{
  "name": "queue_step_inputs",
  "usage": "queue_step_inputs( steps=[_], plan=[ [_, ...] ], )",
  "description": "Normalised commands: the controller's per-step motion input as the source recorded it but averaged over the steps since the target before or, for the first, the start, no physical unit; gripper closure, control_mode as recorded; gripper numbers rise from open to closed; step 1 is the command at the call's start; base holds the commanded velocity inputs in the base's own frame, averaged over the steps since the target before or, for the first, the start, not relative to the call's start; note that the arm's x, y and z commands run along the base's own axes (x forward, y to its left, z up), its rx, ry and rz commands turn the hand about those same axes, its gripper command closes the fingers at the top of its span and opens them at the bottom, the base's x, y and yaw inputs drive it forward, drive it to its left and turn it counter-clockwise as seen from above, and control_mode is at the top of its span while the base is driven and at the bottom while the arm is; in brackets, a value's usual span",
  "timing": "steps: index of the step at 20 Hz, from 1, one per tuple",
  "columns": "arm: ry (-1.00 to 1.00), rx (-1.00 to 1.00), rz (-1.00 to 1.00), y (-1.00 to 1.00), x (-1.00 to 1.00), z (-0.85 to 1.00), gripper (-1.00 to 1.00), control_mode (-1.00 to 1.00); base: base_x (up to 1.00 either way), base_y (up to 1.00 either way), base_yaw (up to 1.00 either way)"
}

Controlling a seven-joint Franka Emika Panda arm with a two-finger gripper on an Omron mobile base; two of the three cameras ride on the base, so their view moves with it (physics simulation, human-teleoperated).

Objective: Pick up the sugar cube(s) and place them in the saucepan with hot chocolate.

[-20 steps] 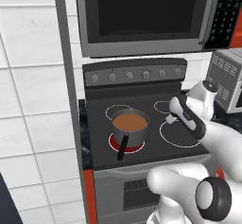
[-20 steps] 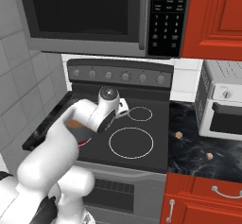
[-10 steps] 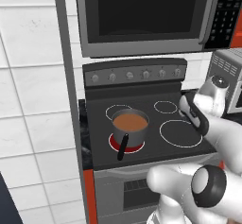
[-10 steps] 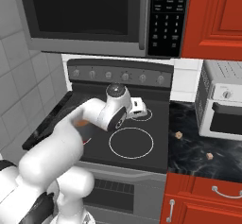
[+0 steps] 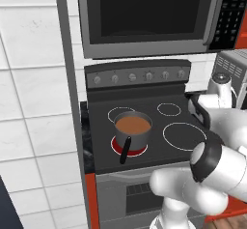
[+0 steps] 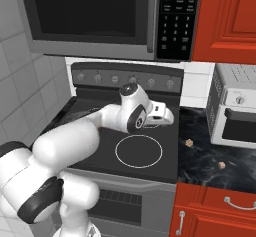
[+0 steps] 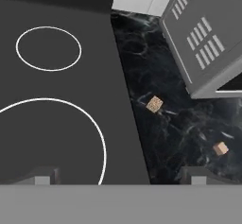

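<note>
The saucepan (image 5: 132, 126) stands at centre-left of the left base view, on the red-lit front left burner of the stove (image 5: 144, 148), its black handle pointing toward the lower edge. The hot chocolate (image 5: 133, 124) fills it, flat and brown. At mid-frame of the right base view the gripper (image 6: 167, 115) hangs above the stove's right edge, carrying nothing. Its fingers (image 7: 45, 175) stand well apart, one low at each side of the hand view.

Right of it, on the dark marble worktop (image 6: 210, 156), lie two cubes: the nearer sugar cube (image 7: 154, 104), just beside the stove edge, and a second cube (image 7: 220, 148) lower right, near the toaster oven (image 6: 235, 111).

Judgement: the reach toward the first cube is in hand, nothing yet picked. The next move calls for centring over the nearer cube, then descending squarely; the cube is small, so alignment must be close.
</note>
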Motion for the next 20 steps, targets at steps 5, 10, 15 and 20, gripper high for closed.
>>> queue_step_inputs(
  steps=[5,10,15,20],
  plan=[
    [0.04,0.00,-0.13,-0.17,0.24,-0.20,-1.00,-1.00,0.00,0.00,0.00],
    [0.03,0.03,0.00,-0.41,0.06,-0.08,-1.00,-1.00,0.00,0.00,0.00],
    [0.00,0.07,0.00,-0.60,0.00,0.00,-1.00,-1.00,0.00,0.00,0.00],
    [0.00,0.15,0.00,-0.55,-0.02,-0.01,-1.00,-1.00,0.00,0.00,0.00]
  ],
)
